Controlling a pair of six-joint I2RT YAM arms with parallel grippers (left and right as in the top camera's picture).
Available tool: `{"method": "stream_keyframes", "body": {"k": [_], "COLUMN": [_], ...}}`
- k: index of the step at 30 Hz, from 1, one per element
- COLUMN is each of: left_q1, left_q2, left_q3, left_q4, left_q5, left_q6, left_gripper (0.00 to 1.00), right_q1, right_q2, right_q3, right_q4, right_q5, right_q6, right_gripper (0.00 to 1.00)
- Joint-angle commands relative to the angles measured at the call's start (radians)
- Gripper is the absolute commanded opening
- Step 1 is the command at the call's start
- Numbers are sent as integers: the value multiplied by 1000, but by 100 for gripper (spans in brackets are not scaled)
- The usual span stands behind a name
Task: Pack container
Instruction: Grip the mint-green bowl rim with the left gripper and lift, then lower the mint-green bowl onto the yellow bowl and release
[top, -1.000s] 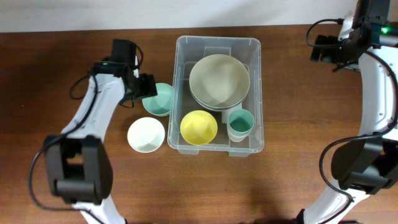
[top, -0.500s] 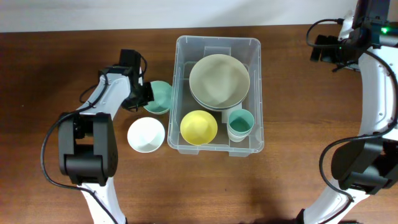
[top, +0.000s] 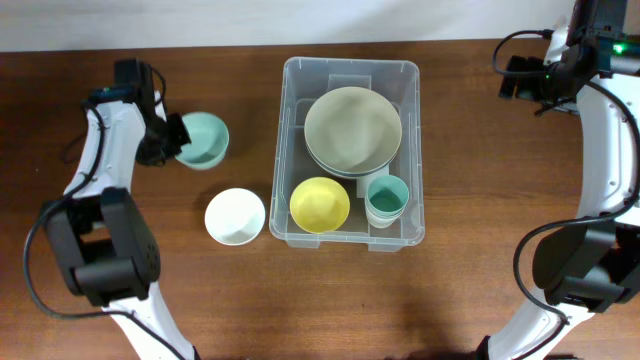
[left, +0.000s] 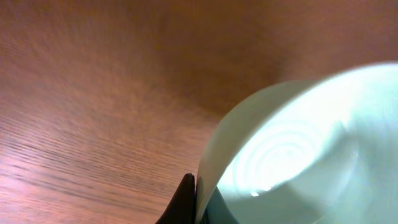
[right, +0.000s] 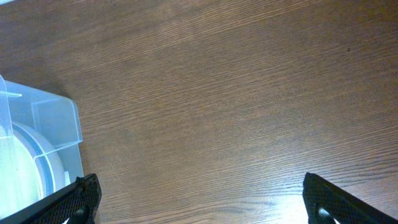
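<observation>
The container (top: 349, 65), a clear tub, stands mid-table holding a large beige bowl (top: 352, 130), a yellow bowl (top: 320, 204) and a teal cup (top: 386, 198). Left of it, my left gripper (top: 178, 140) is shut on the rim of a teal bowl (top: 205, 140). In the left wrist view the gripper (left: 198, 202) pinches the thin rim, and the pale teal bowl (left: 298, 155) fills the right side. My right gripper (top: 520, 80) stays open at the far right, over bare wood. Its fingers (right: 81, 199) stand wide apart, and the container corner (right: 37, 124) shows at the left.
A white bowl (top: 235, 216) sits on the table just left of the container's front corner. The wooden table (top: 470, 250) runs to a pale wall strip at the back. Both arm bases stand at the front edge.
My left gripper went from open to shut on the teal bowl's rim and carried it left, away from the container's side. The right arm has not moved.
</observation>
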Motion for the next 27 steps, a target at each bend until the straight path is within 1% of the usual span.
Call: {"method": "stream_keyframes", "body": {"k": [1,4,6,9,13,18,21,24,27], "left_q1": [-39,-97,-167,-254,-387,-500,-541,-571,-593], "left_q2": [-186,-293,-351,-376,-365,-332,-307,-268,-226], "left_q3": [77,77,77,77,75,75,74,73,73], "left_q4": [-13,-18,-44,-89,-172,-240,-259,-279,-287], "left_q5": [80,108,107,107,106,103,98,49,51], "left_q6": [49,50,50,50,50,48,47,3,3], "left_gripper": [1,1,1,1,1,1,1,1,1], "right_q1": [-5,-5,-5,-5,-5,-5,-5,-5,-5], "right_q2": [-10,-10,-10,-10,-10,-10,-10,-10,-10], "right_q3": [9,9,9,9,9,9,9,9,9], "right_q4": [1,1,0,0,0,0,0,0,0], "right_q5": [9,8,8,9,9,8,8,8,8], "right_q6": [11,11,11,11,11,11,11,11,11], "right_gripper": [99,99,99,99,99,99,99,99,99]}}
